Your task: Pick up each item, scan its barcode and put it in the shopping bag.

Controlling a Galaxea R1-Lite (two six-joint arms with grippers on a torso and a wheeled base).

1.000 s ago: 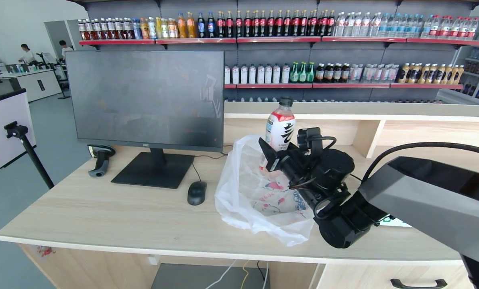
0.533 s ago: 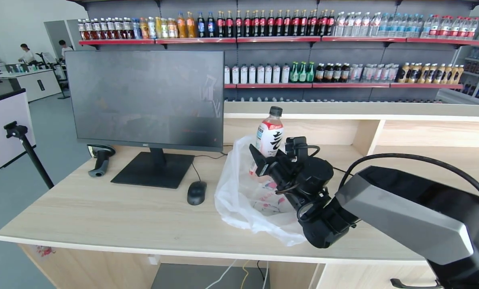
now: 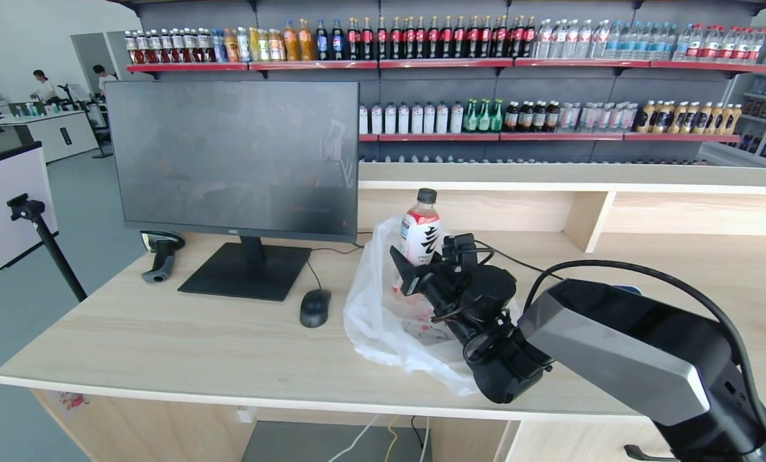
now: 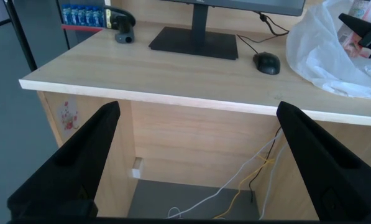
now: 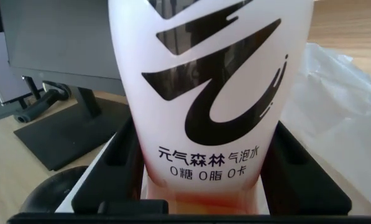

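My right gripper [image 3: 413,274] clamped on upright bottle [image 3: 420,232], at mouth of shopping bag [image 3: 380,311]. My left gripper [image 4: 197,109]: jaws wide apart, empty, facing counter [image 4: 173,84] edge.

Two bottles [image 3: 421,232], one plastic bag [image 3: 383,324], one monitor [image 3: 232,157], one mouse [image 3: 314,308] and one handheld scanner [image 3: 159,255] are gathered at a single wooden counter [image 3: 196,346] in a shop checkout. Two robot grippers are in the scene, the left gripper [image 4: 197,109] and the right gripper [image 3: 416,273], with one tripod [image 3: 39,237] standing on the floor off the counter's left end. Behind, two red-edged shelves, the upper shelf [image 3: 447,63] and the lower shelf [image 3: 549,136], carry drinks bottles [image 3: 395,38] in rows too many to count.
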